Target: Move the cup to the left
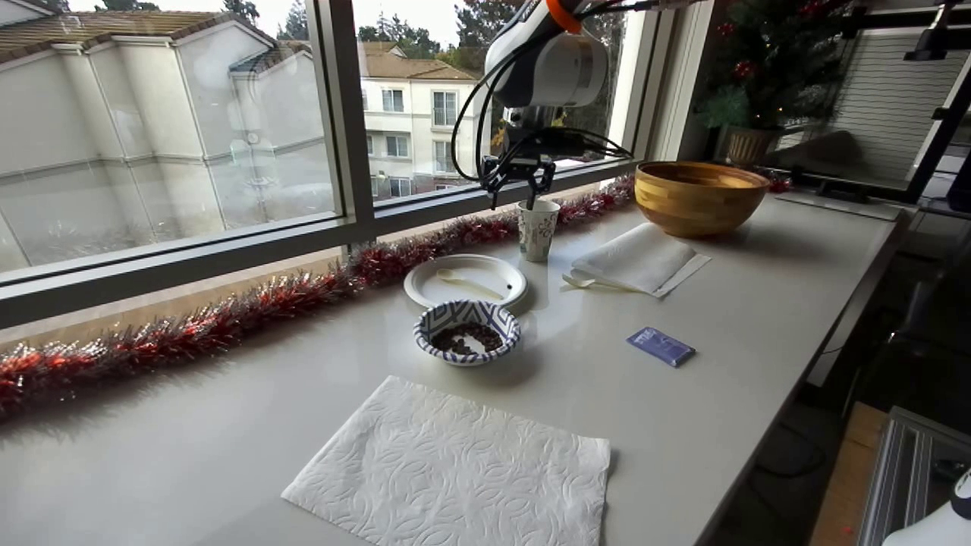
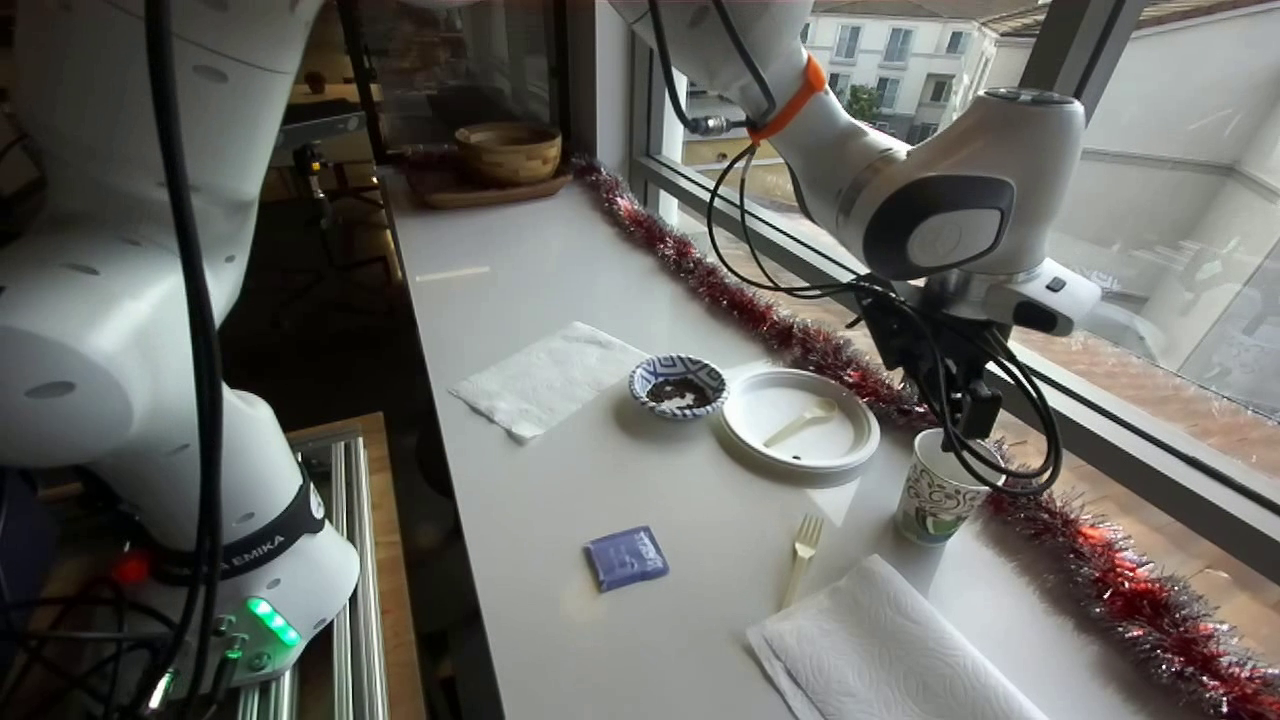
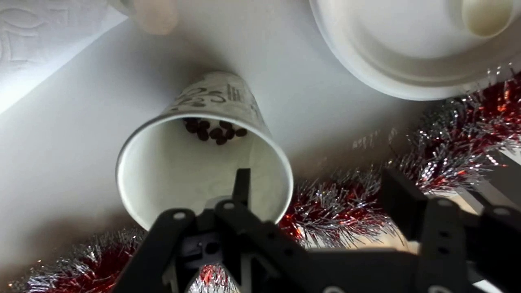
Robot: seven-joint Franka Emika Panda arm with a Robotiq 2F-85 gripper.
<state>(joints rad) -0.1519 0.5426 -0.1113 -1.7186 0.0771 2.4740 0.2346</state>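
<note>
The cup [image 1: 538,236] is a pale paper cup with a printed pattern, upright on the table beside the tinsel. It also shows in an exterior view [image 2: 935,502] and in the wrist view [image 3: 222,95], with several dark beans inside at the bottom. My gripper [image 1: 513,202] is open just above the cup, at its window side. In the wrist view, one finger of the gripper [image 3: 319,187] lies over or inside the cup's mouth and the other is outside, above the tinsel. I cannot tell how deep the finger reaches or whether it touches the cup.
A white plate [image 1: 413,287] with a spoon stands close to the cup. A small patterned bowl [image 1: 468,356] holds dark bits. Red tinsel [image 1: 447,239] runs along the window. A folded napkin [image 1: 641,258], a fork [image 2: 803,550], a blue packet [image 1: 660,346] and a wooden bowl [image 1: 698,203] are nearby.
</note>
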